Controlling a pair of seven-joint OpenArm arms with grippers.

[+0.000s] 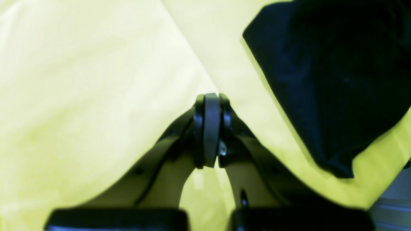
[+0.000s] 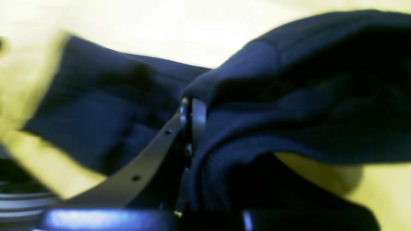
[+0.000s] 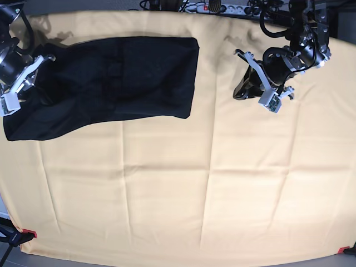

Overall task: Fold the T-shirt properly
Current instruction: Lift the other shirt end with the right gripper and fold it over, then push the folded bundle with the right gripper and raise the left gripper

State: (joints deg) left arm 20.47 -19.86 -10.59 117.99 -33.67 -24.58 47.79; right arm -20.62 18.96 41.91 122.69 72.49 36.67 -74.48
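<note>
The black T-shirt [image 3: 122, 78] lies spread across the back left of the table, with one edge folded over in a band. At the shirt's left end, my right gripper [image 3: 30, 86] is shut on a bunch of the cloth. The right wrist view shows the T-shirt [image 2: 289, 96] draped over that gripper [image 2: 192, 122] and spread out behind it. My left gripper [image 3: 235, 95] hangs at the back right over bare tablecloth. It is well apart from the shirt. In the left wrist view its fingers [image 1: 212, 128] are pressed together with nothing between them, and a corner of the T-shirt [image 1: 337, 80] lies far off.
A pale yellow tablecloth [image 3: 222, 183] covers the whole table, creased in a grid. Red clamps [image 3: 28, 232] hold its front corners. Cables and a power strip [image 3: 222, 6] run behind the back edge. The table's edge [image 1: 391, 199] shows near the shirt's corner.
</note>
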